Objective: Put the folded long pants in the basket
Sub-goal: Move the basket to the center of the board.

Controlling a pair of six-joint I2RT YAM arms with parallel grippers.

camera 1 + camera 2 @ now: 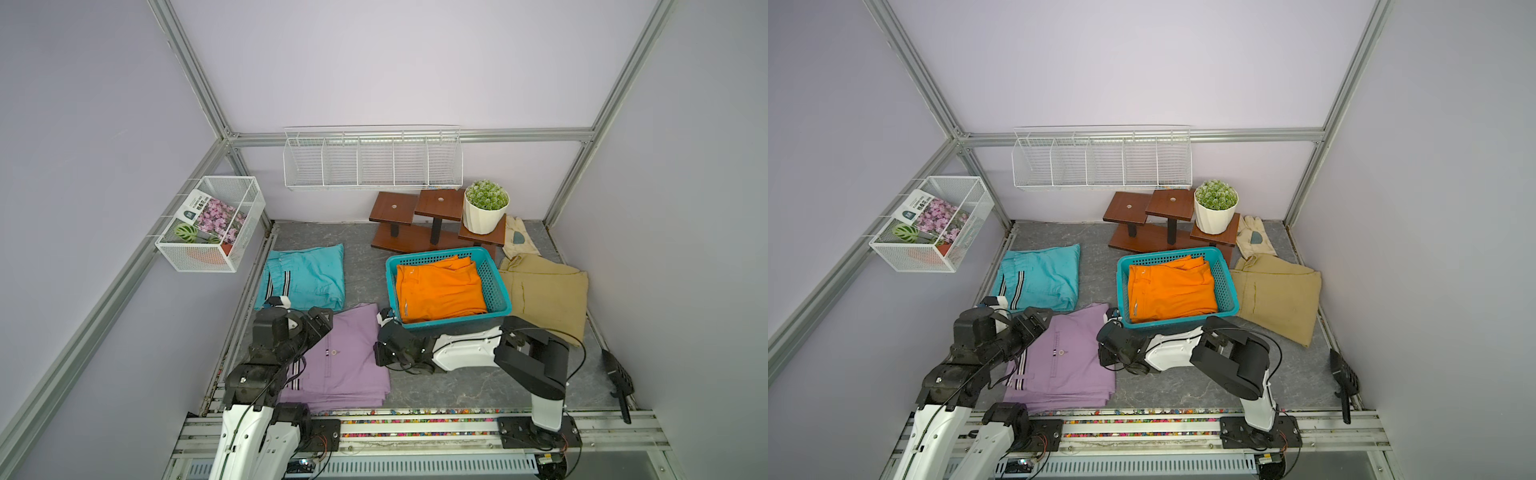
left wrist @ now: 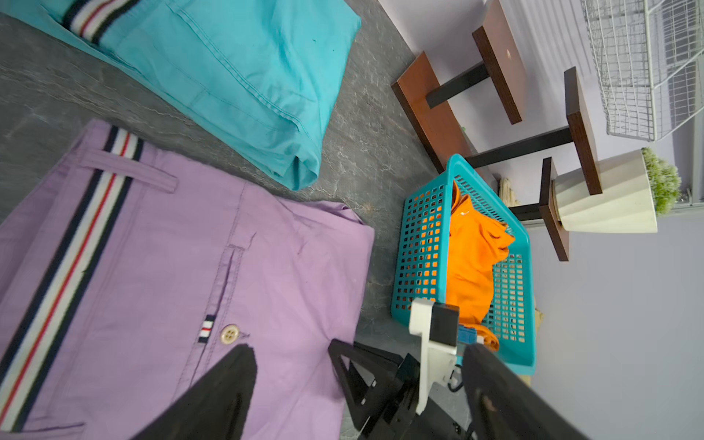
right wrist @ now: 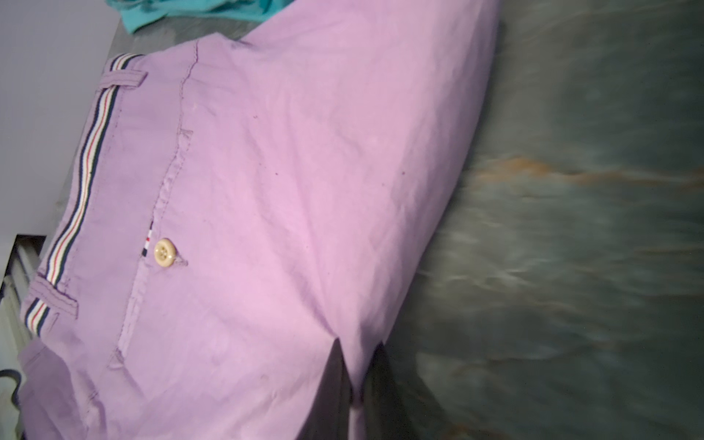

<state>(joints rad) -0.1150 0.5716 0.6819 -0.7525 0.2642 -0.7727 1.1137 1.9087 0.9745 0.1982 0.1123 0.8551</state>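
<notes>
The teal basket (image 1: 390, 286) (image 1: 1122, 286) holds orange folded pants (image 1: 436, 286) (image 2: 468, 266). Lilac folded pants (image 1: 345, 361) (image 3: 266, 190) lie at the front, left of the basket. Further back on the left lie teal pants with striped trim (image 1: 307, 276) (image 2: 236, 84). Khaki pants (image 1: 544, 291) rest to the right of the basket. My right gripper (image 3: 358, 350) (image 1: 377, 353) is shut, pinching the lilac pants' right edge. Over the lilac pants' left part my left gripper (image 2: 358, 348) (image 1: 322, 318) hovers open, nothing between its fingers.
A brown wooden stand (image 1: 415, 224) with a potted plant (image 1: 486, 208) sits behind the basket, and a cream cloth (image 1: 517, 239) lies beside it. White wire racks (image 1: 374, 162) (image 1: 212, 224) hang on the walls. A black tool (image 1: 619, 378) lies at the front right.
</notes>
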